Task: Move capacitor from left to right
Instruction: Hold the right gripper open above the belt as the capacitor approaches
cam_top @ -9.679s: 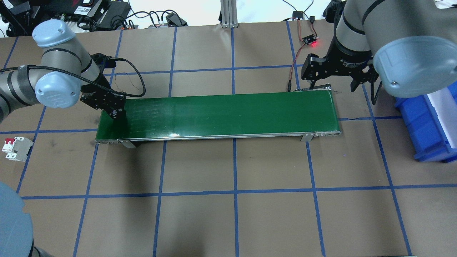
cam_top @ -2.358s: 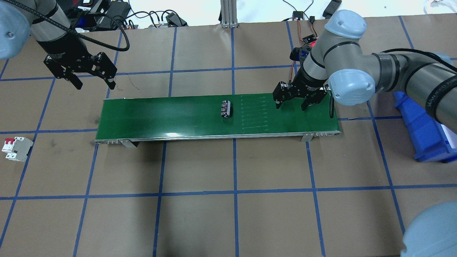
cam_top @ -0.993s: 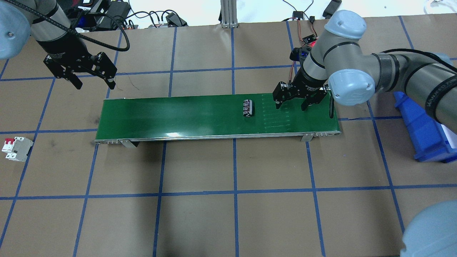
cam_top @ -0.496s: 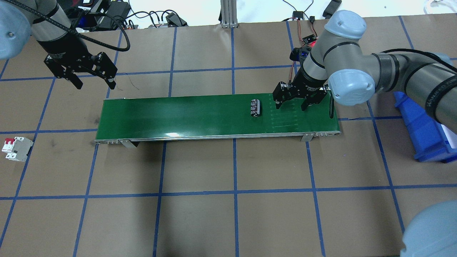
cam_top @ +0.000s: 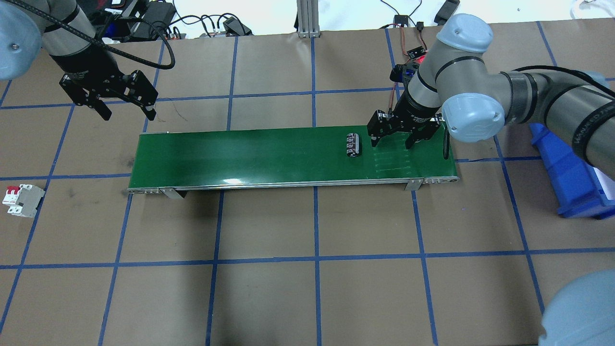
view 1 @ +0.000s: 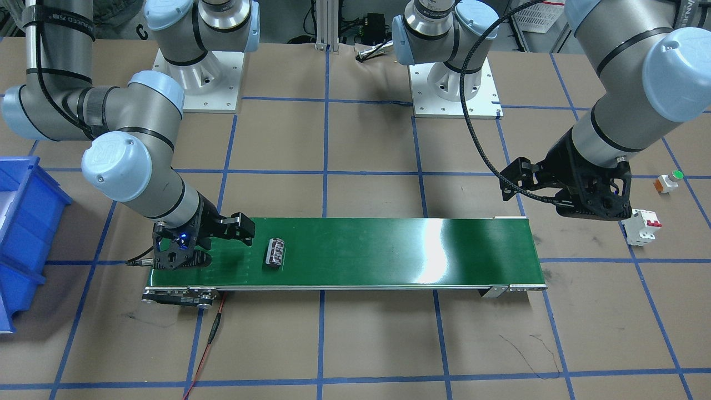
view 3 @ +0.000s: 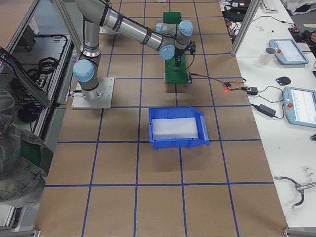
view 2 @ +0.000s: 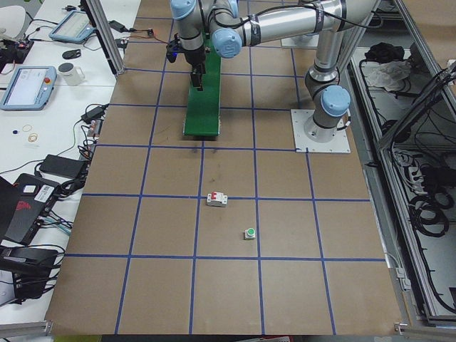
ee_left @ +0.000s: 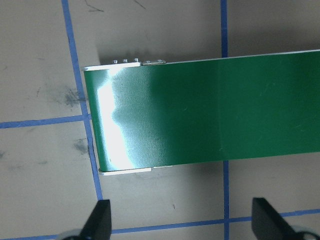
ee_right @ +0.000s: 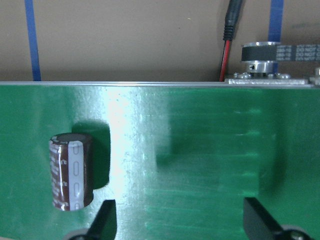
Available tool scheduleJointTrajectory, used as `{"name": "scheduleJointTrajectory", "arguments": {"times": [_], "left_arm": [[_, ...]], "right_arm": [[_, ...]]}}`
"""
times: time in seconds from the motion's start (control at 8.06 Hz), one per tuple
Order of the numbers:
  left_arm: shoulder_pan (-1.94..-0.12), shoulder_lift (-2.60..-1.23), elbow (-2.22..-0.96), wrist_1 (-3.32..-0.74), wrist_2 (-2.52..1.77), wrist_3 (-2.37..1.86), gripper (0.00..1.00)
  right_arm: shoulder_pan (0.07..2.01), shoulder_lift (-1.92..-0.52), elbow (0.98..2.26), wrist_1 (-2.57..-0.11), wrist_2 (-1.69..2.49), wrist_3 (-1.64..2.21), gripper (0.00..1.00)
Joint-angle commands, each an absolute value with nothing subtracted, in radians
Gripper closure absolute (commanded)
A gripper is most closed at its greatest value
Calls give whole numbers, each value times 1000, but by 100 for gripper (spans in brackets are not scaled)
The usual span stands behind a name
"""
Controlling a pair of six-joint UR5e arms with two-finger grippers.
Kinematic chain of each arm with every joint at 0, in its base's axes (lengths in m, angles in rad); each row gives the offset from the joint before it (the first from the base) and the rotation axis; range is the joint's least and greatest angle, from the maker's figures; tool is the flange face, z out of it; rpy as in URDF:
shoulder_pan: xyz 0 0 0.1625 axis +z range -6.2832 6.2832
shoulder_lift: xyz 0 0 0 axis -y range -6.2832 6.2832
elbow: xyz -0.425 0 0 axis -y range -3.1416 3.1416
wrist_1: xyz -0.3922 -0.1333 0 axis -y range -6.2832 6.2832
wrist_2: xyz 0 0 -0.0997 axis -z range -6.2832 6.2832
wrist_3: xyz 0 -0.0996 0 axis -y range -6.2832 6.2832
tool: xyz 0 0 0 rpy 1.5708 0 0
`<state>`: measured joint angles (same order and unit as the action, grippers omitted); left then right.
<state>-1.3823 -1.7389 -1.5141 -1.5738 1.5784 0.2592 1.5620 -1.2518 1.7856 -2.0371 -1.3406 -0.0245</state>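
Though near the right gripper (cam_top: 391, 142), one capacitor (cam_top: 352, 144) on one belt (cam_top: 250, 154).

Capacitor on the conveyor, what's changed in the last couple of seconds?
The capacitor has ridden rightward along the green belt and now lies just short of the right gripper, which stays open and waiting. The left gripper stays open off the belt's left end; the white breaker hasn't moved.
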Motion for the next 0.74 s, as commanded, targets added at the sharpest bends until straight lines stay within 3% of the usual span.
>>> {"name": "scheduleJointTrajectory", "arguments": {"times": [0.0,0.62], "left_arm": [[-1382,-1740,-1514,-1574,1577,259,0],[-1384,-1746,-1514,-1565,1577,258,0]], "right_arm": [[1562,-1252,1786,-2037,-1341,-25,10],[1563,-1249,1787,-2037,-1341,-25,11]]}}
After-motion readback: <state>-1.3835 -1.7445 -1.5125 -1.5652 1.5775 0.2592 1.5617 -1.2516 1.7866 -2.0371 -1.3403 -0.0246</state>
